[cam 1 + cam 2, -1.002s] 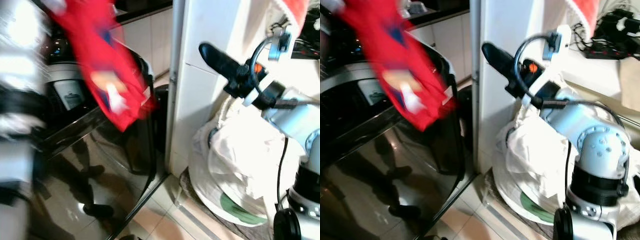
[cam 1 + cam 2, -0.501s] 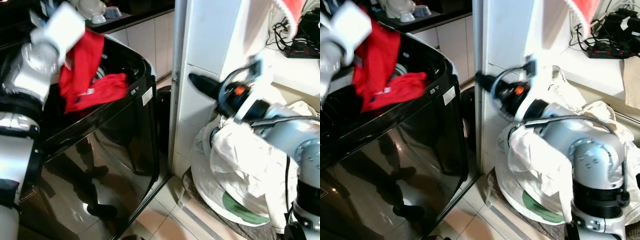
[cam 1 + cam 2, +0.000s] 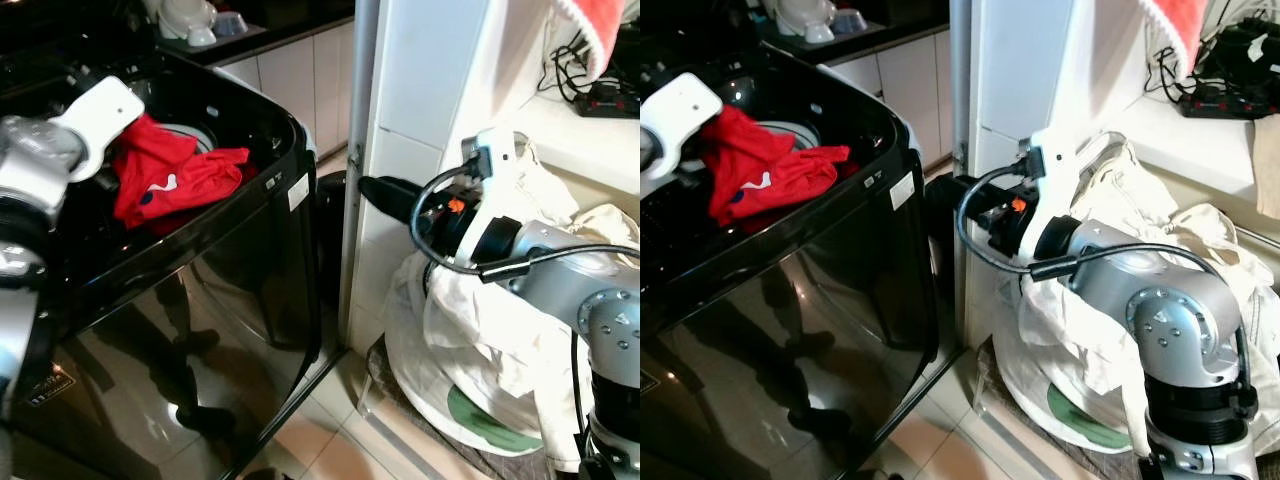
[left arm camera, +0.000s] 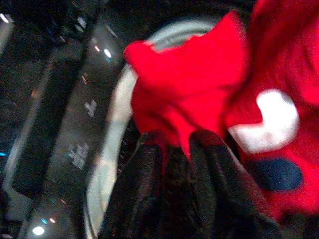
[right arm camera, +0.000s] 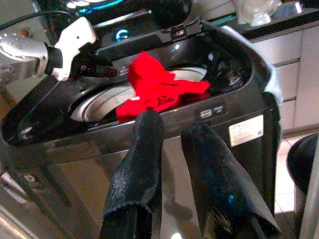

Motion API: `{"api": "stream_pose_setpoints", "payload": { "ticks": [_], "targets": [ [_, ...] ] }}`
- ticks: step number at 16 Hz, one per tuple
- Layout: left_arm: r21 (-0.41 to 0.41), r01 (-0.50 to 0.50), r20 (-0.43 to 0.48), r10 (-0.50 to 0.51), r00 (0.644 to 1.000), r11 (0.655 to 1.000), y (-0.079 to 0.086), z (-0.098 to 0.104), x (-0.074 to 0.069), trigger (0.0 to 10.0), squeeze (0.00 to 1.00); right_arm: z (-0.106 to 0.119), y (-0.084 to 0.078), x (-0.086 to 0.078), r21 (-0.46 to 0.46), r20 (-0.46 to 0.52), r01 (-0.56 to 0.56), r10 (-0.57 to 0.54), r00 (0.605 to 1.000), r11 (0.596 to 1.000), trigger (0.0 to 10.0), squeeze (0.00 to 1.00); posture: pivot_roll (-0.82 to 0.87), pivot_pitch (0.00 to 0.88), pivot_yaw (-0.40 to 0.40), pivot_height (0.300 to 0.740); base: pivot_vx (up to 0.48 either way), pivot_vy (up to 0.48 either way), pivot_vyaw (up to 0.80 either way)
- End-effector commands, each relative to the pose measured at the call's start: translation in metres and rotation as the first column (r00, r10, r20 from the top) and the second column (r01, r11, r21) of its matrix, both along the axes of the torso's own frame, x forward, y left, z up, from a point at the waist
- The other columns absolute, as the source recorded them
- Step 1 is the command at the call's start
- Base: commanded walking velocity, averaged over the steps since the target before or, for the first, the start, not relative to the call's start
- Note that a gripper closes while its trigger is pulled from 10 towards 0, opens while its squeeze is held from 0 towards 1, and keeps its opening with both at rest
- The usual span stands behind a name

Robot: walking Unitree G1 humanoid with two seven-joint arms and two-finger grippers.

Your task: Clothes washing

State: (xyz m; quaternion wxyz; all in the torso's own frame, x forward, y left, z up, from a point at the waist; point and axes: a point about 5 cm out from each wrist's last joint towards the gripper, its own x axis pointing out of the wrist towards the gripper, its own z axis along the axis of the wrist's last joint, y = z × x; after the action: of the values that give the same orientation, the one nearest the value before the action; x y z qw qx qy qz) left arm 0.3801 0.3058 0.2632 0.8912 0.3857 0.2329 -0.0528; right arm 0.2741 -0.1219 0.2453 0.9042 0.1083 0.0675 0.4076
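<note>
Over the open top of the black washing machine [image 3: 230,290] the red garment [image 3: 170,180] lies bunched, partly on the pale drum rim and partly hanging into the drum. It is soft and light cloth, it will fold and sag under its own weight, so I judge it is best taken at a thick gathered fold near the middle, not at a loose edge. The left gripper [image 4: 174,149] is bent down over the drum from the machine's left side, and its two black fingers stand close together at a fold of the garment; it seems they are just clear of the cloth and hold nothing, but the wrist picture is blurred there and I cannot say it surely. The right gripper [image 5: 172,134] is stretched forward beside the machine's right corner, above the white laundry bag [image 3: 480,340], with fingers slightly apart and holding nothing.
</note>
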Motion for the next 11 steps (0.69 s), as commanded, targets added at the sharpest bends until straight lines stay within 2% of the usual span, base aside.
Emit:
{"api": "stream_pose_setpoints", "payload": {
  "ticks": [1, 3, 4, 5, 6, 7, 8, 9, 10, 11],
  "targets": [
    [-0.029, 0.015, -0.007, -0.015, 1.0, 0.999, 0.004, 0.008, -0.005, 10.0, 1.0, -0.005, -0.001, 0.001, -0.042, -0.015, 0.015, -0.015, 1.0, 0.999, 10.0, 0.0, -0.03, 0.0, 0.072, 0.74, 0.0, 0.0, 0.0],
    [-0.096, 0.095, -0.019, -0.097, 0.995, 0.991, -0.002, 0.007, -0.011, 10.0, 1.0, -0.017, -0.01, 0.009, -0.14, -0.033, 0.088, -0.094, 0.995, 0.986, 10.0, 0.0, -0.03, 0.0, 0.067, 0.74, 0.0, 0.0, 0.0],
    [-0.119, 0.131, -0.006, -0.133, 0.991, 0.984, -0.007, 0.004, -0.012, 10.0, 0.0, -0.024, -0.015, 0.012, -0.207, -0.014, 0.122, -0.128, 0.992, 0.971, 10.0, 0.0, -0.03, 0.0, 0.065, 0.74, 0.0, 0.0, 0.0],
    [-0.13, 0.161, 0.039, -0.157, 0.987, 0.978, -0.013, 0.005, -0.011, 10.0, 0.0, -0.027, -0.02, 0.015, -0.232, -0.009, 0.165, -0.172, 0.985, 0.959, 10.0, 0.0, -0.03, 0.0, 0.064, 0.74, 0.0, 0.0, 0.0],
    [-0.183, 0.228, 0.159, -0.2, 0.967, 0.956, -0.029, 0.01, -0.008, 10.0, 0.0, -0.032, -0.033, 0.024, -0.285, 0.024, 0.278, -0.283, 0.959, 0.917, 10.0, 0.0, -0.03, 0.0, 0.069, 0.74, 0.0, 0.0, 0.0],
    [-0.306, 0.358, 0.296, -0.269, 0.916, 0.882, -0.063, 0.011, -0.009, 10.0, 0.0, -0.037, -0.057, 0.036, -0.32, 0.057, 0.462, -0.47, 0.881, 0.827, 10.0, 0.0, -0.04, 0.0, 0.069, 0.74, 0.0, 0.0, 0.0],
    [-0.349, 0.446, 0.348, -0.329, 0.878, 0.824, -0.084, 0.007, -0.013, 10.0, 0.0, -0.04, -0.07, 0.04, -0.36, 0.085, 0.533, -0.542, 0.836, 0.766, 10.0, 0.0, -0.04, 0.0, 0.068, 0.74, 0.0, 0.0, 0.0],
    [-0.374, 0.507, 0.378, -0.372, 0.848, 0.777, -0.098, 0.004, -0.017, 10.0, 0.0, -0.043, -0.076, 0.041, -0.381, 0.09, 0.554, -0.567, 0.819, 0.74, 10.0, 0.0, -0.04, 0.0, 0.068, 0.74, 0.0, 0.0, 0.0],
    [-0.435, 0.675, 0.454, -0.502, 0.736, 0.596, -0.141, -0.01, -0.034, 10.0, 0.0, -0.054, -0.092, 0.041, -0.468, 0.096, 0.587, -0.622, 0.777, 0.661, 10.0, 1.0, -0.04, 0.0, 0.062, 0.74, 0.0, 0.0, 0.0],
    [-0.452, 0.699, 0.45, -0.535, 0.715, 0.554, -0.153, -0.017, -0.039, 10.0, 0.0, -0.057, -0.096, 0.04, -0.491, 0.097, 0.591, -0.634, 0.768, 0.64, 10.0, 1.0, -0.04, 0.0, 0.062, 0.74, 0.0, 0.0, 0.0]
  ]
}}
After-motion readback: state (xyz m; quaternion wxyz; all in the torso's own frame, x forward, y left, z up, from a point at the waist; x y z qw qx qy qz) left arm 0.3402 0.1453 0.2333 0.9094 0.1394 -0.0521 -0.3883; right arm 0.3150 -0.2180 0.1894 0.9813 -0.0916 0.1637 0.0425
